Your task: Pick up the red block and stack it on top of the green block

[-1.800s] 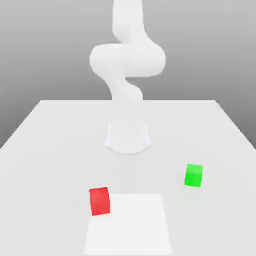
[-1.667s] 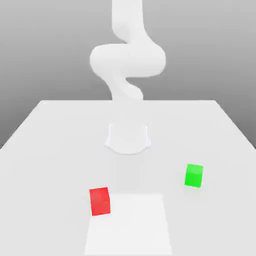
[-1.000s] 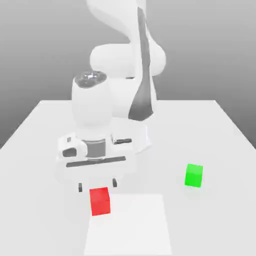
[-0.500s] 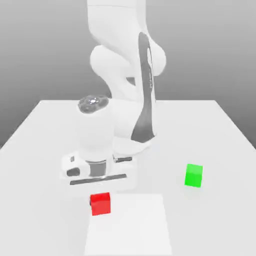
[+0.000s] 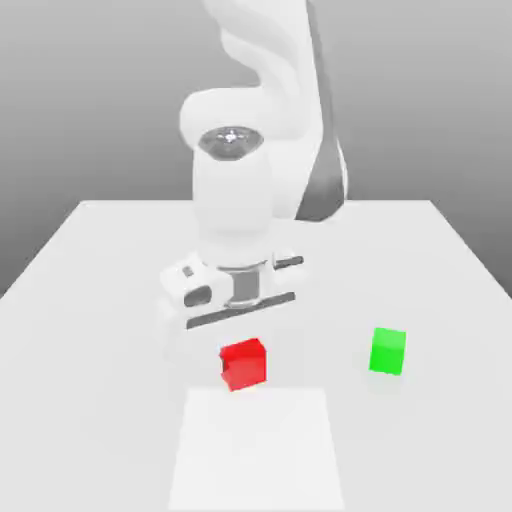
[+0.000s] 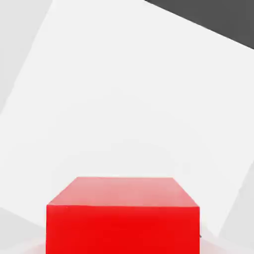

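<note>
We've got the gripper (image 5: 243, 355) closed in to block width, w/ the red block (image 5: 243, 366) held in it, prob. just off the table (image 5: 440, 270); can't tell exactly how high. What matters now is the sideways gap: the green block (image 5: 388, 352) sits on the table, well apart from our hand, toward the exterior view's right. So we'd want to lift a bit more, go across that way, & get red directly over green before lowering. How far fore/aft we need to shift, we can't say for sure. No long axis on either cube, but red is turned a bit vs. green, so we'd prob. square it up en route. Too low & we could knock green away.
</note>
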`<action>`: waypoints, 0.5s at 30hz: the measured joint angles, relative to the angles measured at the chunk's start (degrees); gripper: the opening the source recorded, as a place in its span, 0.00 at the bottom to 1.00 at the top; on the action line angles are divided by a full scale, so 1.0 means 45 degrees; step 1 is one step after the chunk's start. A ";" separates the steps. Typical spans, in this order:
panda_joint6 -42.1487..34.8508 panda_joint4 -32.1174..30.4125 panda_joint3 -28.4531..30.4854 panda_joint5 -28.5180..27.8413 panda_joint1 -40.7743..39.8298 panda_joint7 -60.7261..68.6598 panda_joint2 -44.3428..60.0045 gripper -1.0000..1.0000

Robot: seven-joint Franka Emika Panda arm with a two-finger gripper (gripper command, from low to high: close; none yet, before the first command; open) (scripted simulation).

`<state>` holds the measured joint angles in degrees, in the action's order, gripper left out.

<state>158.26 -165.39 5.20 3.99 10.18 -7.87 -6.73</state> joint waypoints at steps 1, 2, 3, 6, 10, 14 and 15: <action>-0.0101 -0.0121 -0.0219 0.0140 0.0481 0.0530 -0.0218 0.00; -0.0200 -0.0242 -0.0435 0.0256 0.0968 0.1041 -0.0438 0.00; -0.0299 -0.0363 -0.0653 0.0351 0.1451 0.1536 -0.0660 0.00; -0.0589 -0.0727 -0.1294 0.0511 0.2885 0.2936 -0.1335 0.00; -0.0968 -0.1221 -0.2176 0.0493 0.4729 0.4658 -0.2245 0.00; -0.0580 -0.1523 -0.2753 0.0278 0.5918 0.5674 -0.2179 0.00; -0.0197 -0.1522 -0.2804 0.0234 0.5937 0.5696 -0.1795 0.00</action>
<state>157.38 -172.24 -7.42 5.04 36.89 17.76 -14.80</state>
